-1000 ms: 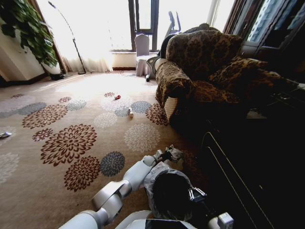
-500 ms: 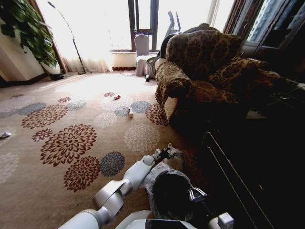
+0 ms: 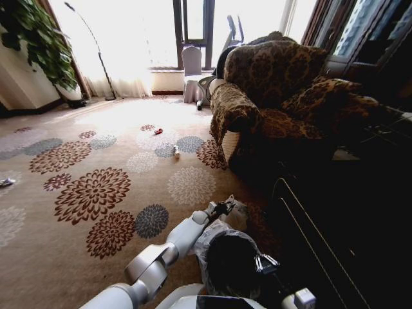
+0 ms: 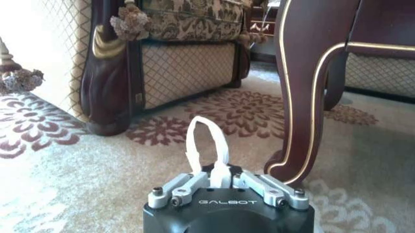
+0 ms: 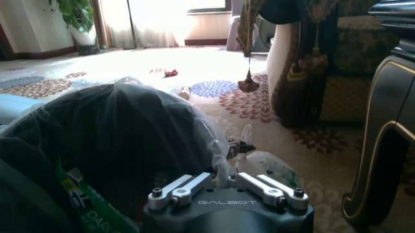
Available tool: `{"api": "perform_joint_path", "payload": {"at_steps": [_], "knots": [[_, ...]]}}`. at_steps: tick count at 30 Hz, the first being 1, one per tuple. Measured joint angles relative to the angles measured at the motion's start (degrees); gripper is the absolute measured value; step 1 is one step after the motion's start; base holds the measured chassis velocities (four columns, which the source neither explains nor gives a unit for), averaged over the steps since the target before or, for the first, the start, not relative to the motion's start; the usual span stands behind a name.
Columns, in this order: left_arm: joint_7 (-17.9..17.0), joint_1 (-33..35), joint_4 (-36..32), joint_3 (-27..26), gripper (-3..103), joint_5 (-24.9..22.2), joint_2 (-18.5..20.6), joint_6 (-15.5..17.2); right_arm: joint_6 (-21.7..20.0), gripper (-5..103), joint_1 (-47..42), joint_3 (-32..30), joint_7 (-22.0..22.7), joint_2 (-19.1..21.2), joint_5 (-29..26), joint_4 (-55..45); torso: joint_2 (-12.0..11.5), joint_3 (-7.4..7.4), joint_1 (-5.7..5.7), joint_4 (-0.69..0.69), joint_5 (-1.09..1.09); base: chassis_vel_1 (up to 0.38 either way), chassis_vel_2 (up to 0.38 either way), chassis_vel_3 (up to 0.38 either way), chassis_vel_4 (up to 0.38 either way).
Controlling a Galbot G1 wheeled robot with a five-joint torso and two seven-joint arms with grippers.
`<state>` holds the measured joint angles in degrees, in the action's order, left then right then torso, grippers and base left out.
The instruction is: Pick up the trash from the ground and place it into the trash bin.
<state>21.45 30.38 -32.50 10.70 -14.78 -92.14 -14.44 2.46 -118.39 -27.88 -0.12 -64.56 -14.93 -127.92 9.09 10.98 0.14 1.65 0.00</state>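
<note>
The trash bin point(image 3: 226, 257), a black bucket lined with crinkled plastic, hangs low in front of me. My right gripper point(image 3: 261, 262) is shut on its rim, with its liner point(image 5: 123, 131) bulging beside that gripper point(image 5: 220, 178). A green-labelled item point(image 5: 84, 206) lies inside. Just past the bin, my left gripper point(image 3: 224, 207) is shut on the white knotted plastic bag point(image 3: 239, 207). The bag's handle loop point(image 4: 207, 138) stands up from between the closed fingers of the left gripper point(image 4: 218, 175). Farther off on the carpet lie a red scrap point(image 3: 158, 131) and a small white piece of trash point(image 3: 176, 151).
A patterned armchair point(image 3: 270, 90) stands right of centre. A dark cabinet with curved gilt legs point(image 4: 304, 97) is close on the right. Another small object point(image 3: 6, 182) lies at the carpet's left edge. A potted plant point(image 3: 38, 45) and floor lamp stand at the back left.
The left gripper with the white bag has shifted slightly. The bin and right gripper have stayed where they were.
</note>
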Motion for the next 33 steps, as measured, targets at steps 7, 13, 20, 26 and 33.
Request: {"api": "perform_joint_path", "payload": {"at_steps": [7,13,20,26,33], "knots": [[-0.3,0.0,0.1,-0.1,0,-0.2,0.0,-0.1,0.1,2,0.0,0.0,-0.1,0.0,0.0,0.0,0.0,0.00,0.00,0.00,0.01,0.000,0.000,0.000,0.000],[-0.9,0.1,0.0,-1.6,0,-1.7,0.0,-1.1,0.1,2,0.1,0.0,-0.1,0.0,0.1,0.0,0.0,0.00,0.00,0.00,0.00,0.000,0.000,0.000,0.000],[-1.4,-0.6,-2.2,-5.0,0,-4.7,0.0,-3.5,0.1,2,1.1,0.1,-0.1,0.2,-0.2,0.1,0.0,0.00,0.00,0.00,0.01,0.000,0.000,0.000,0.000],[-0.6,-1.6,-4.5,-7.2,0,-8.4,0.0,-5.3,-0.1,2,2.2,0.2,0.0,0.5,-0.6,0.2,0.0,0.00,0.00,0.00,0.00,0.000,0.000,0.000,0.000],[-0.3,-0.8,-13.8,-7.8,0,-14.7,3.3,-4.4,-1.6,2,5.9,0.8,0.3,2.0,-2.6,1.0,0.0,0.00,0.00,-0.03,0.01,0.000,0.000,0.000,0.000]]}}
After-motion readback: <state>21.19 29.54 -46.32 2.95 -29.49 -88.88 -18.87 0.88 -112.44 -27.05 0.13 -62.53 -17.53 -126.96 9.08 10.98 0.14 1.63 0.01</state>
